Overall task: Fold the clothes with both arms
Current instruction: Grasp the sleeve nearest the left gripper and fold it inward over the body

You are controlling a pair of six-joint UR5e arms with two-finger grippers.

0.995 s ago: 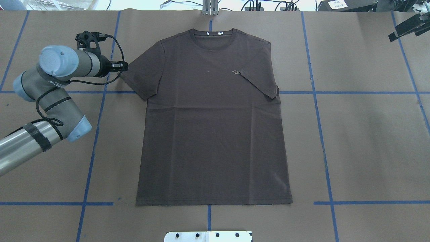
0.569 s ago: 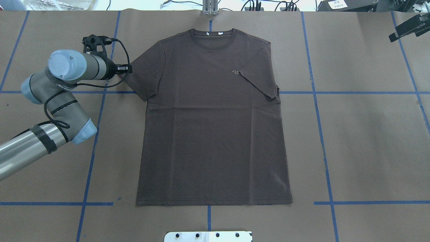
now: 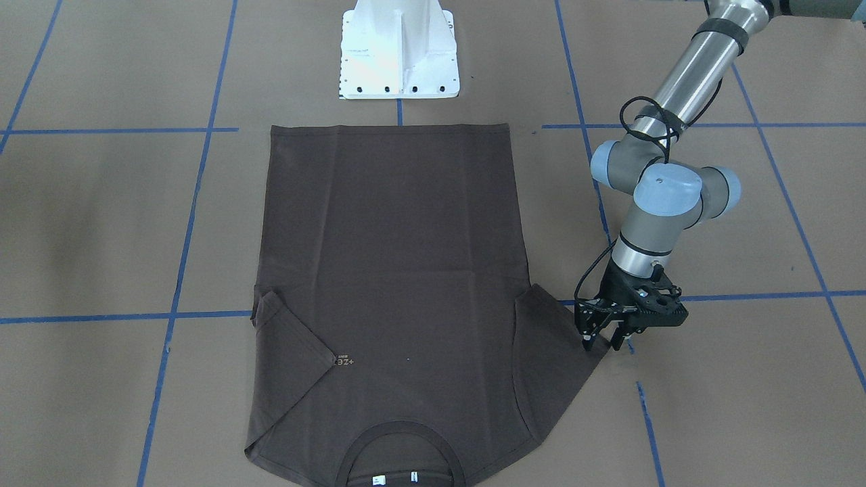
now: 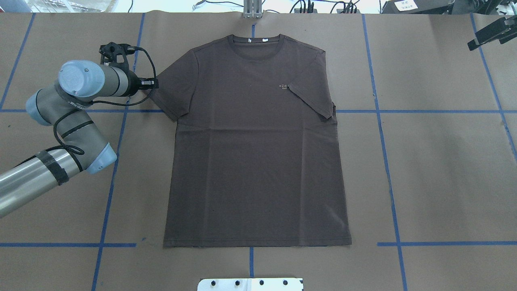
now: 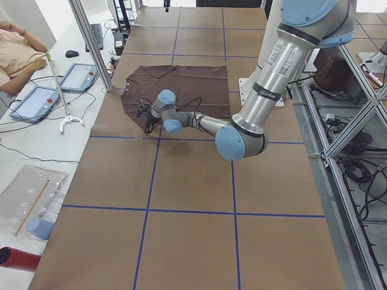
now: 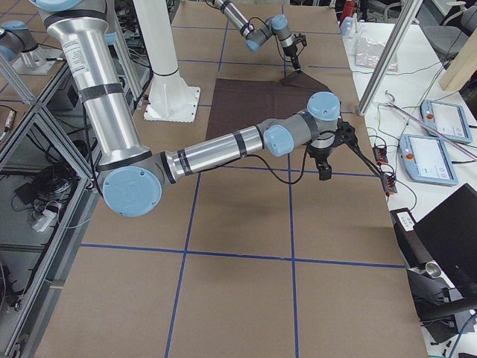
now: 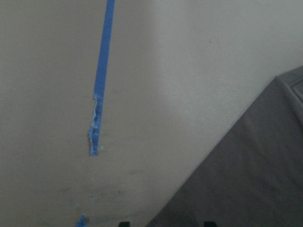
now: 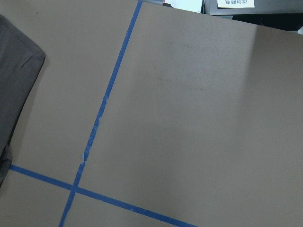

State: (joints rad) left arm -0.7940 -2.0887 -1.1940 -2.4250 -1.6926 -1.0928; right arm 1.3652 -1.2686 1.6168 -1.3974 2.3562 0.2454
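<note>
The dark brown T-shirt (image 4: 254,161) is lying flat, front up, in the middle of the paper-covered table (image 4: 444,161), with its collar pointing away from the robot's base. The sleeve (image 4: 313,89) on the robot's right is lying folded in over the chest. The left gripper (image 3: 602,341) is pointing down at the corner of the outspread sleeve (image 3: 555,338), fingers about half open and gripping nothing. The right gripper (image 6: 324,170) is hanging well apart from the shirt; its finger gap cannot be told.
</note>
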